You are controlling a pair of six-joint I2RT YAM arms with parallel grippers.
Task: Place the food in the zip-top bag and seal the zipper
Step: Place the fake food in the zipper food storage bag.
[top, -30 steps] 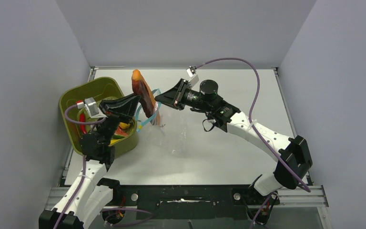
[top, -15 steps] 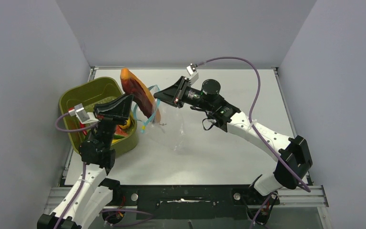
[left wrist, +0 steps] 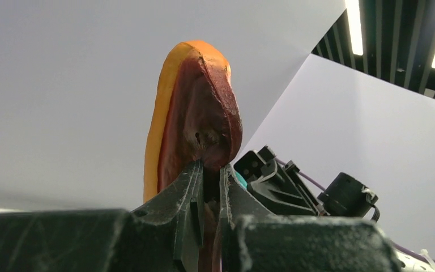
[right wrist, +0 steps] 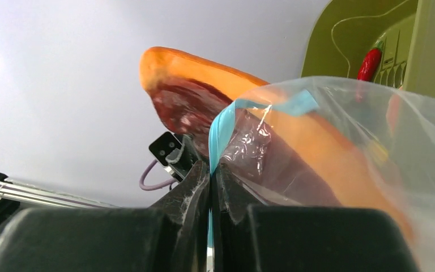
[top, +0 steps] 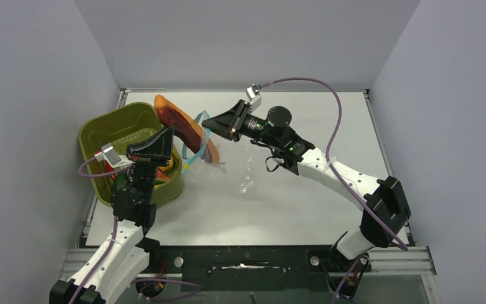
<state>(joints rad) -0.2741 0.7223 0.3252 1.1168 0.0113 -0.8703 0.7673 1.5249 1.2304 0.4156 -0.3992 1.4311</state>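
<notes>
A long toy fruit slice (top: 174,117), orange with dark red flesh, is the food in hand. My left gripper (top: 171,131) is shut on its edge, and the slice fills the left wrist view (left wrist: 198,113) above the jaws (left wrist: 210,167). Its lower end reaches into the mouth of the clear zip-top bag (top: 231,166), which hangs to the table. My right gripper (top: 206,120) is shut on the light-blue zipper (top: 193,152) and holds the mouth up. In the right wrist view the zipper (right wrist: 221,133) runs out between the jaws (right wrist: 210,165), with the slice (right wrist: 181,73) behind the bag (right wrist: 340,113).
The olive-green bin (top: 111,126) stands at the left under my left arm, holding more toy food (top: 164,172). The right wrist view shows the bin (right wrist: 430,56) and a red chili (right wrist: 369,63) in it. Grey walls close in the left, back and right.
My left gripper has tilted the slice so that its top end swung left and lower. My right gripper has moved slightly up and left with the bag's mouth.
</notes>
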